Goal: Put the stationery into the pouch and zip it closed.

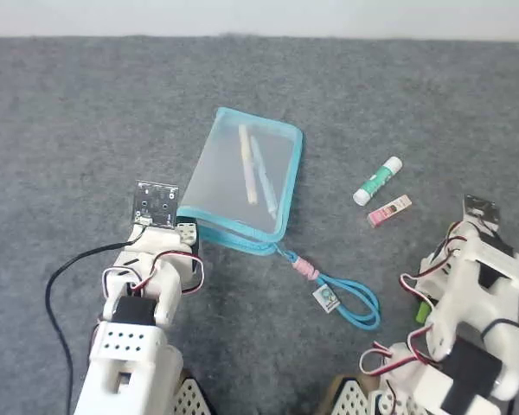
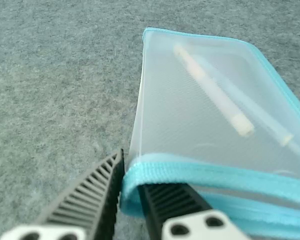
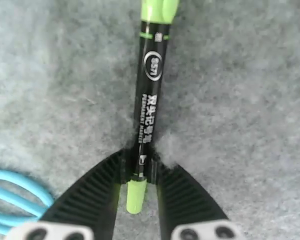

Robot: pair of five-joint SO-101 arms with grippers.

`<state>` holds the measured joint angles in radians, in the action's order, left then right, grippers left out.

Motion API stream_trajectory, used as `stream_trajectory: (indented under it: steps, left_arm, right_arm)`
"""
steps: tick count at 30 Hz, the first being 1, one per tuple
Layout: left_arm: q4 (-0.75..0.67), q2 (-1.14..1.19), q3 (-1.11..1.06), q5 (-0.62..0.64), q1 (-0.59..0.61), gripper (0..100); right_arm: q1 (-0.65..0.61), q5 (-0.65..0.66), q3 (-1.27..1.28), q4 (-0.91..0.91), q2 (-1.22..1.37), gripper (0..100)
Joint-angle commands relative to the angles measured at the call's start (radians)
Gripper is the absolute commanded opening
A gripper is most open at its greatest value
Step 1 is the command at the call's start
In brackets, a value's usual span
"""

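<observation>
A translucent pouch [image 1: 246,177] with blue zip trim lies mid-table, with two pens [image 1: 258,177] inside it. My left gripper [image 1: 187,230] is shut on the pouch's near corner, and its fingers pinch the blue edge [image 2: 131,192] in the left wrist view. My right gripper [image 3: 140,172] is shut on a black marker [image 3: 149,100] with green ends, close over the grey mat. A bit of that marker's green [image 1: 423,311] peeks out beside the right arm. A green-and-white glue stick [image 1: 378,181] and a pink eraser [image 1: 389,211] lie on the mat right of the pouch.
A blue cord loop [image 1: 353,301] with a pink bead [image 1: 307,269] and a small tag [image 1: 327,299] trails from the pouch's zip toward the right arm; the cord [image 3: 12,197] lies beside the right gripper. Grey mat [image 1: 86,112] covers the table.
</observation>
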<state>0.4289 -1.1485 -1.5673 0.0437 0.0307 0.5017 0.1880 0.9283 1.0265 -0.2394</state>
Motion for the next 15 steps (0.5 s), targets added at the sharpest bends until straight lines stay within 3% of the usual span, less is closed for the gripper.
stream_trajectory:
  steps: [1,7,15]
  left_arm:
    - [-0.011,-0.021,0.012,0.017,0.006,1]
    - [-0.011,-0.021,0.012,0.017,0.006,1]
    - [-0.012,-0.021,0.012,0.017,0.006,1]
  right_arm:
    - [-0.074,0.080,-0.118,0.119,-0.062,0.8]
    - [-0.237,0.385,-0.330,0.383,-0.096,0.8]
    - [-0.262,0.417,-0.342,0.383,-0.091,0.9]
